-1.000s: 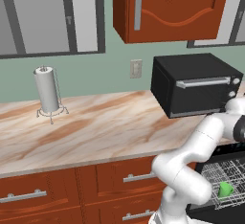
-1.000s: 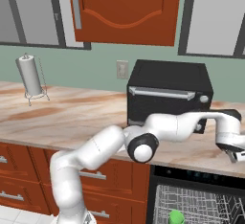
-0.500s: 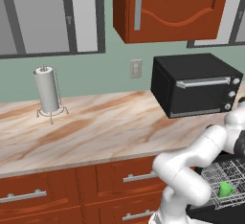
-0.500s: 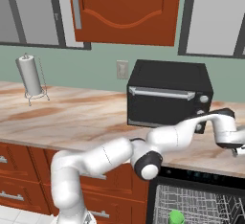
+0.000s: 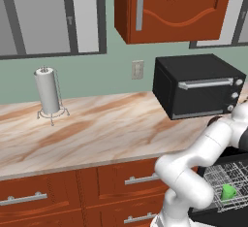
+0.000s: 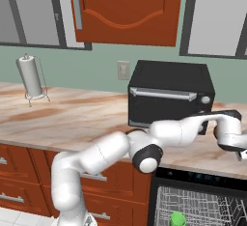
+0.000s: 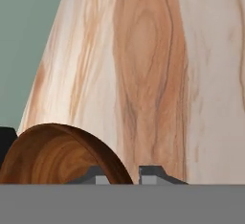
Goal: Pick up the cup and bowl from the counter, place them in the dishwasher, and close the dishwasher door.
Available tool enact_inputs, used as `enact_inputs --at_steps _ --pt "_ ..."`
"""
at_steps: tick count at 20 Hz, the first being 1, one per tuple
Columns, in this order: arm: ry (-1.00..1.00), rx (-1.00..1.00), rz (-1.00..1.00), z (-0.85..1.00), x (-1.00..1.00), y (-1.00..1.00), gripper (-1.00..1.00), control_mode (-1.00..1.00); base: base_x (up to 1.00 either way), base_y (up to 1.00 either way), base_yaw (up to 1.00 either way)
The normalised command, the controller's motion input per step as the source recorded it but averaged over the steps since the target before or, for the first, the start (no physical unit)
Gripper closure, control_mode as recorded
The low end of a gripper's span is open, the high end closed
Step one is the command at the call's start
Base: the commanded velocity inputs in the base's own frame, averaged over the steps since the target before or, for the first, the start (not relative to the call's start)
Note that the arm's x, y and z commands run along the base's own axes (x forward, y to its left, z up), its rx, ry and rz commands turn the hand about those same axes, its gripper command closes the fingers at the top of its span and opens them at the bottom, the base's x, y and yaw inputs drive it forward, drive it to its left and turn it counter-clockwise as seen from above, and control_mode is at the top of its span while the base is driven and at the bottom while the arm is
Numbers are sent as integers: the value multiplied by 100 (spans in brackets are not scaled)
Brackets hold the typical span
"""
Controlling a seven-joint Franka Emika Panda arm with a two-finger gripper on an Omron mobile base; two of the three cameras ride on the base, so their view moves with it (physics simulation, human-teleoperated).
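Paper towel roll [image 5: 47, 91]: white, upright on a wire stand, far left. Toaster oven [image 5: 197, 84]: black, boxy, silver handle, knobs down its right side, far right. Wall outlet [image 5: 137, 69]: pale, on the green wall just left of the oven. Upper cabinet [image 5: 177, 8]: reddish-brown, hanging above the oven. Windows [image 5: 51, 15]: grey-framed, left.

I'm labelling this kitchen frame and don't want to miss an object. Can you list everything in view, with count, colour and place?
cup: one, bright green, in the dishwasher rack.
bowl: one, brown wooden, on the counter at the gripper's fingertips.
dishwasher: one, black, grey wire rack, open, under the counter.
counter: one, beige-brown marbled.
toaster oven: one, black, on the counter.
paper towel roll: one, white, on a wire stand.
wall cabinet: one, reddish-brown.
wall outlet: one, pale.
drawers: reddish-brown, silver handles.
gripper: one, grey fingertips straddling the bowl rim.
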Motion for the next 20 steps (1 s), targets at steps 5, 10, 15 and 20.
enact_inputs --at_steps 5,10,15,20 --pt "-16 4 0 49 -85 -12 100 -100 0 0 0" --pt "-14 5 0 41 -99 0 100 -100 0 0 0" --pt "-2 1 5 -1 -91 7 100 -100 0 0 0" --pt "0 0 9 -26 -92 20 100 -100 0 0 0"
